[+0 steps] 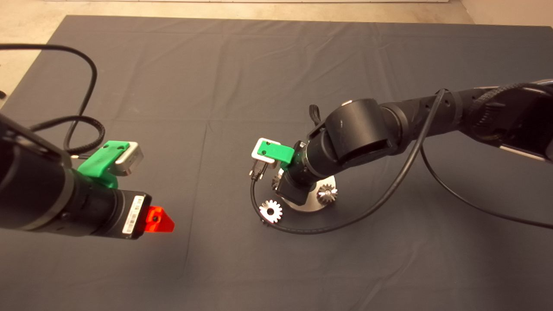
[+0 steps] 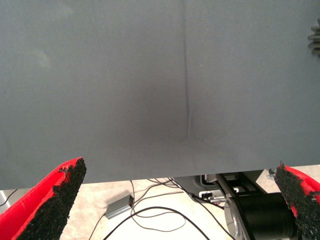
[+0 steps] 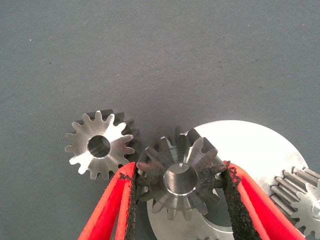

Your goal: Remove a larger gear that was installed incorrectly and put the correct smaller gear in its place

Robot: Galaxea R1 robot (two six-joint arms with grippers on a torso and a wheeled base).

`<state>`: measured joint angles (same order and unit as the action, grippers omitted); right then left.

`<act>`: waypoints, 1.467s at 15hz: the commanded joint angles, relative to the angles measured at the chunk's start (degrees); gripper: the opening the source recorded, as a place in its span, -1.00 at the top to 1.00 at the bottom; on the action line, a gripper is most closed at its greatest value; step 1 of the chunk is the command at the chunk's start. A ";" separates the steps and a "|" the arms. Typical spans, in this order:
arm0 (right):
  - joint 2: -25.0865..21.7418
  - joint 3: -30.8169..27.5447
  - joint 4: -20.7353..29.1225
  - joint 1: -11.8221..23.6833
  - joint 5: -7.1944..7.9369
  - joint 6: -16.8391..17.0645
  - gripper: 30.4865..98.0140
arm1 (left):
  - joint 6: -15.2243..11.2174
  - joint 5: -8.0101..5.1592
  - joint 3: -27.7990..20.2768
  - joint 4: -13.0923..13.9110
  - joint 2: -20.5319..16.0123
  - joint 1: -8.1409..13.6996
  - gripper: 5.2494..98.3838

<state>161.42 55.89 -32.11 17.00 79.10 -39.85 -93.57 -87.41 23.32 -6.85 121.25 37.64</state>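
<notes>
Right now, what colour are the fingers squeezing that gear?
Red fingers with black pads, gripping the smaller gear; clearest in the right wrist view.

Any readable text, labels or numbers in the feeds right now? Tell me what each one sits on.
White barcode sticker on the left gripper body: print too small to read.
Gear between the right gripper pads, the gear beside it, the round plate: no markings visible.
Nothing legible in any view.
</notes>
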 commanded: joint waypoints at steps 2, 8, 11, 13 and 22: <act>-0.09 -0.01 -4.45 1.02 -0.44 -0.05 0.76 | -0.70 -7.60 -1.89 2.11 -0.12 0.42 -0.99; -0.26 1.08 -4.54 -0.12 -0.44 0.21 0.76 | -1.35 -7.60 -1.81 2.11 -0.08 0.42 -0.99; -0.35 1.22 -4.54 -0.38 -0.44 0.26 0.76 | -1.35 -7.60 -1.72 2.11 -0.08 0.42 -0.99; -0.44 1.40 -4.54 -0.91 -0.44 0.30 0.76 | -1.35 -7.60 -1.63 2.02 -0.08 0.42 -0.99; -0.35 1.31 -4.63 -0.82 1.14 0.48 0.76 | -1.17 -7.60 -1.62 2.02 -0.08 0.42 -0.99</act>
<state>160.96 57.33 -34.94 15.10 79.54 -39.69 -94.68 -87.41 22.37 -5.75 121.25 37.64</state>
